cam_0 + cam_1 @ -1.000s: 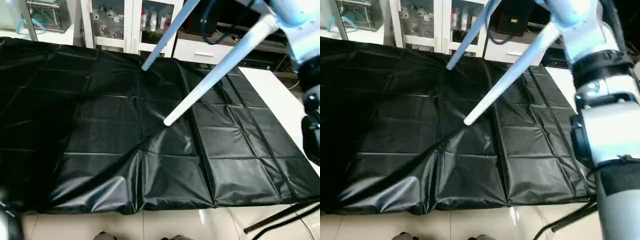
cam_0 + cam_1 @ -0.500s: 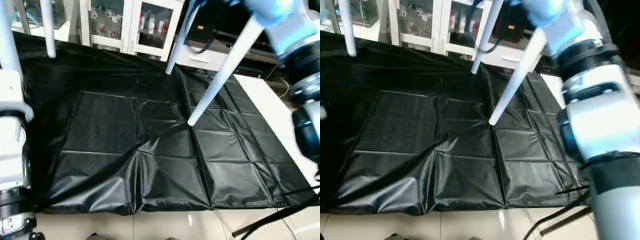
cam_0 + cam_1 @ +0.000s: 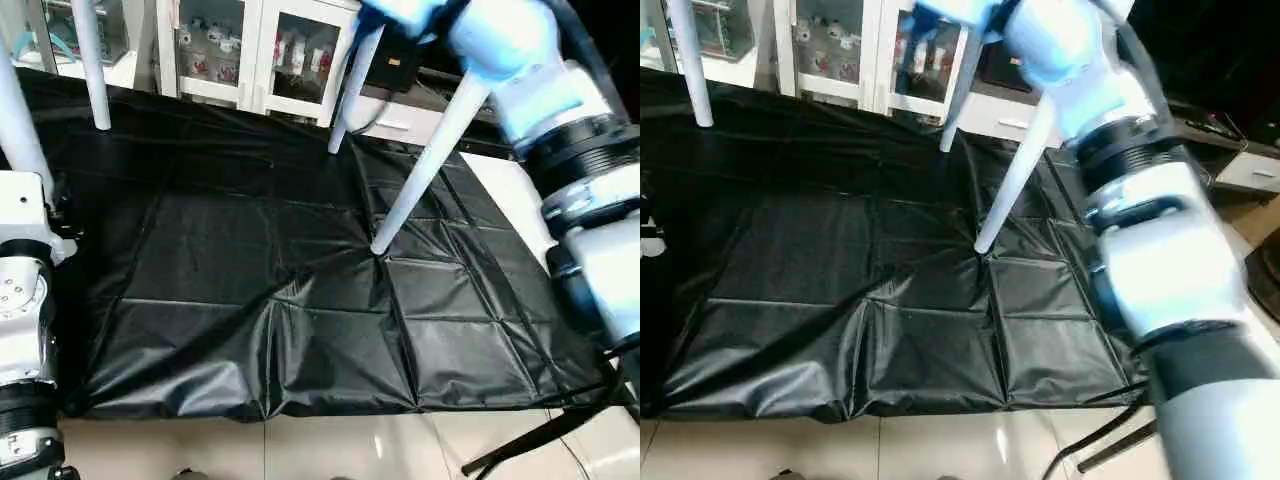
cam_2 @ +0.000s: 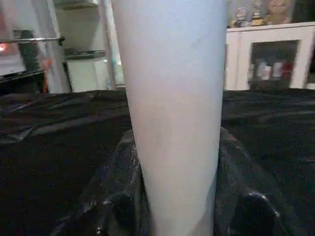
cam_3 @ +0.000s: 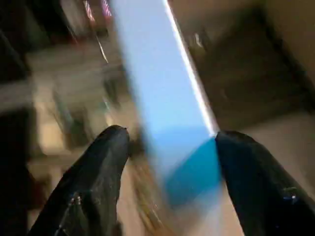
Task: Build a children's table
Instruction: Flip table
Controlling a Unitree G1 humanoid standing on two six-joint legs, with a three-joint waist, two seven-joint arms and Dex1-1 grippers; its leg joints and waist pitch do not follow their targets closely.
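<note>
Tapering smooth white legs (image 3: 425,160) over creased black sheet (image 3: 250,290)

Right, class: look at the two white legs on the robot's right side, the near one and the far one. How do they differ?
The near leg leans more, while the far leg stands steeper. The near leg's tip comes down mid-sheet, while the far leg's tip is by the sheet's back edge. The near leg shows more of its length than the far leg. Both are white, round and taper to a downward tip.

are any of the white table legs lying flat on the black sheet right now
No. The white legs all stand tips-down on the black sheet; none lies flat.
</note>
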